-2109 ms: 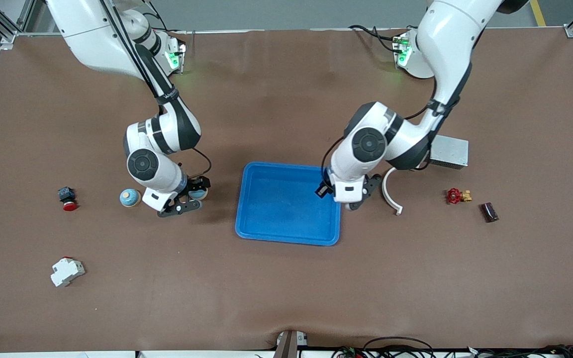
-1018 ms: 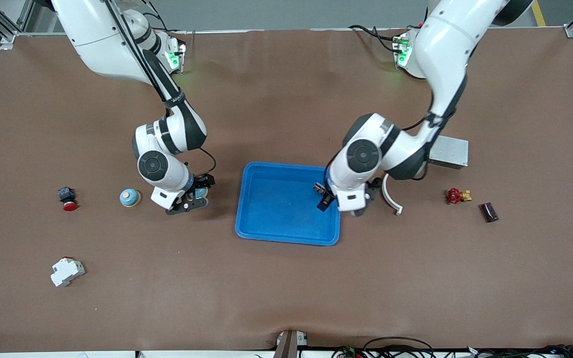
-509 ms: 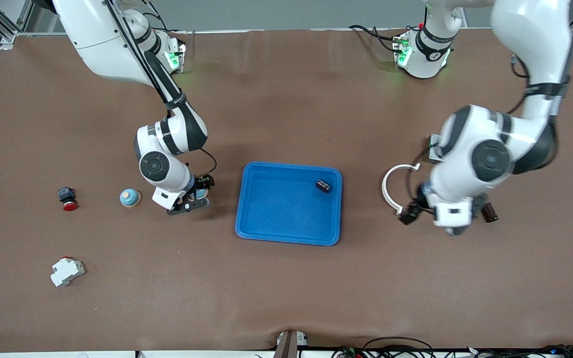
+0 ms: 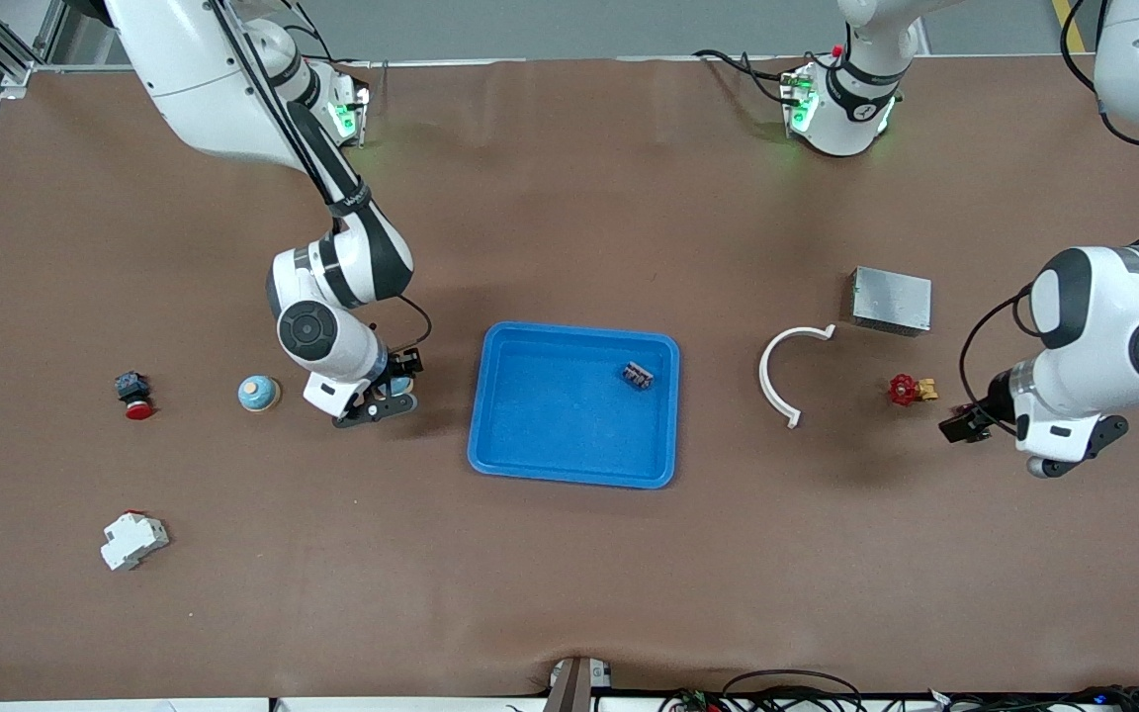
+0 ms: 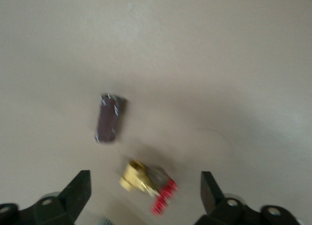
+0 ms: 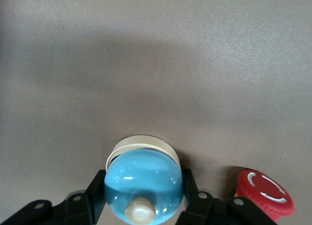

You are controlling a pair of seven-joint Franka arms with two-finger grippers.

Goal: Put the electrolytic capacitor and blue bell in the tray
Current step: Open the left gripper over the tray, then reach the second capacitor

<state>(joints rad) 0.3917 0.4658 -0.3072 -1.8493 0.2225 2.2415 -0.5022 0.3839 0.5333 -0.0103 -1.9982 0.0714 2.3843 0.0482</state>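
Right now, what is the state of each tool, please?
Left tool: open, holding nothing, over the red-and-brass valve.
Right tool: closed on the blue bell, low at the table.

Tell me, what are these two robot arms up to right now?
They are sorting small parts into the blue tray. A small dark capacitor already lies in it. The right pincer is shut on a blue bell on the table, beside the tray toward the right arm's end. The left pincer is open and empty, over a dark cylinder and a red-and-brass valve toward the left arm's end.
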